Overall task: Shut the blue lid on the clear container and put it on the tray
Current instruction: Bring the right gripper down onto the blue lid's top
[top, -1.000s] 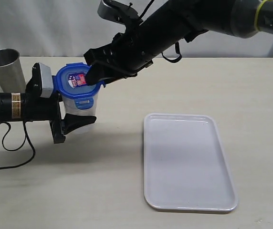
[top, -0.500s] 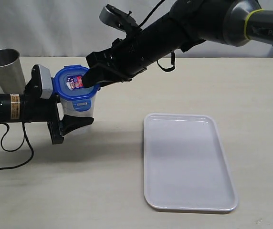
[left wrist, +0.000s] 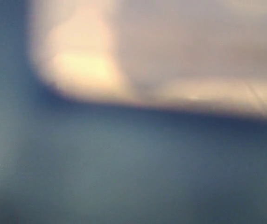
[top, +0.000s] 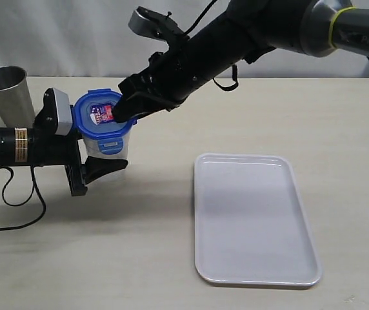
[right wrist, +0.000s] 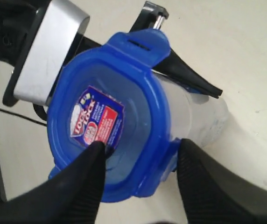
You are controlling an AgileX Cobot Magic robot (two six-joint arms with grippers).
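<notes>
Blue lid [top: 100, 113]: one, translucent plastic, rounded-square; you see it sitting on top of the clear container, its front flap hanging down.
Clear container [top: 111, 150]: one tall see-through plastic canister, held upright above the surface [top: 139, 245], well apart from the tray.
Tray [top: 252, 219]: one flat white plastic rectangle with rounded corners and a low rim.
Steel cup [top: 7, 93]: one tapered grey metal cup behind the left arm.
Left hand [top: 110, 163]: black fingers clamped around the container's body, below the lid.
Right hand [right wrist: 143, 154]: fingers apart; one tip rests on the lid's top at the sticker, the other is just outside the rim.
Sticker [right wrist: 96, 122]: one, red and blue; its lettering reads "LOCK LOCK".
Writing: "PiPER" on the right arm's grey link; "LOCK LOCK" on the sticker.
Left wrist view: only blue and pale blur.
</notes>
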